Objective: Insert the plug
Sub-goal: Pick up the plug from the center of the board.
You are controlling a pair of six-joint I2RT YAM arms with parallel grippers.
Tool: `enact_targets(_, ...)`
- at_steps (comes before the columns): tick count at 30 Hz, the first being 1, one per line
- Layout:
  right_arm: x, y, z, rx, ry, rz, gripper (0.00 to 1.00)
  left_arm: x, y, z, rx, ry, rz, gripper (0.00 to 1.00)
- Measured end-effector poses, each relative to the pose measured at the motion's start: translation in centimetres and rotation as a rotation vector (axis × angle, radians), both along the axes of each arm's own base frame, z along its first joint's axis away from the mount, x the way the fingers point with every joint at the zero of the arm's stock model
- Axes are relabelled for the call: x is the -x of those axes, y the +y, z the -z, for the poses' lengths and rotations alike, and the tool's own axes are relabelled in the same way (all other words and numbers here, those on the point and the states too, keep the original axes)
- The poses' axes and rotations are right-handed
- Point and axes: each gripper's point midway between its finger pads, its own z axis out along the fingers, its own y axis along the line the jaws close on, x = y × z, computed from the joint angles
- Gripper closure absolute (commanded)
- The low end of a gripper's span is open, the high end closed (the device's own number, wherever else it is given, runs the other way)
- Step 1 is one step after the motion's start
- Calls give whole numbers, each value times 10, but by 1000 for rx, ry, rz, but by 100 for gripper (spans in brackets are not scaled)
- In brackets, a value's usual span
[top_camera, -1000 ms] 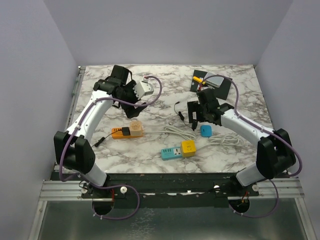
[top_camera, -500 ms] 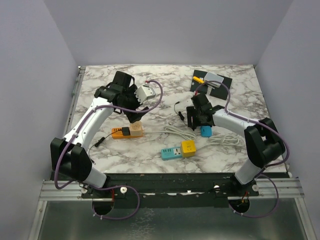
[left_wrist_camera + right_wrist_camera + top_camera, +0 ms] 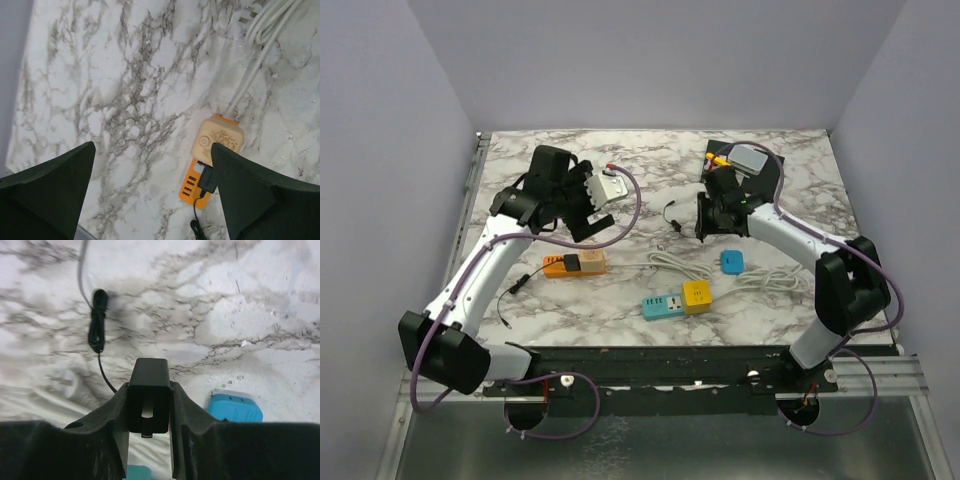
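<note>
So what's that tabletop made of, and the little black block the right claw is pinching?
The tabletop looks like marble or a marble-print laminate: white with grey veins, low sheen. The black block pinched in the right gripper looks like matte moulded plastic: smooth flat faces, rounded edges.

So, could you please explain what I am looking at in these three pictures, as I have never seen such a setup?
Two robot arms stand at a marble table. One picture looks down from above; the other two come from cameras on the wrists. The left gripper hangs open, with an orange power strip in its camera's view. The right gripper clamps a black plug. A teal power strip, a blue adapter and a white cable also lie there.
</note>
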Motion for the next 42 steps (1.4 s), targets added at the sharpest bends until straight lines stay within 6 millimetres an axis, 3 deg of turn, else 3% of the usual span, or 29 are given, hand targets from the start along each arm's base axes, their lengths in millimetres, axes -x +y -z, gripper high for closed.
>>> enact_targets(3, -9, 14, -44, -71, -57, -28, 95, -5, -5, -26, 14, -124, 59, 1)
enact_targets(7, -16, 48, -126, -266, -184, -127, 95, -5, -16, -68, 27, -329, 162, 1)
enact_targets(10, 0, 75, -184, -444, -248, -258, 94, 5, -28, -100, 44, -496, 254, 1)
enact_targets(14, 27, 100, -226, -605, -290, -455, 96, 21, -39, -121, 80, -596, 312, 1)
enact_targets(17, 51, 109, -240, -682, -324, -593, 96, 28, -46, -132, 169, -574, 285, 1)
enact_targets(24, 98, 117, -263, -819, -461, -853, 95, 55, -69, -140, 503, -267, 166, 3)
enact_targets(29, 115, 119, -281, -885, -592, -975, 93, 84, -89, -144, 695, -11, 157, 11)
enact_targets(36, 128, 122, -305, -951, -709, -1069, 93, 107, -107, -177, 898, 167, 195, 38)
enact_targets(42, 137, 124, -323, -1029, -779, -1100, 94, 120, -115, -188, 974, 263, 244, 40)
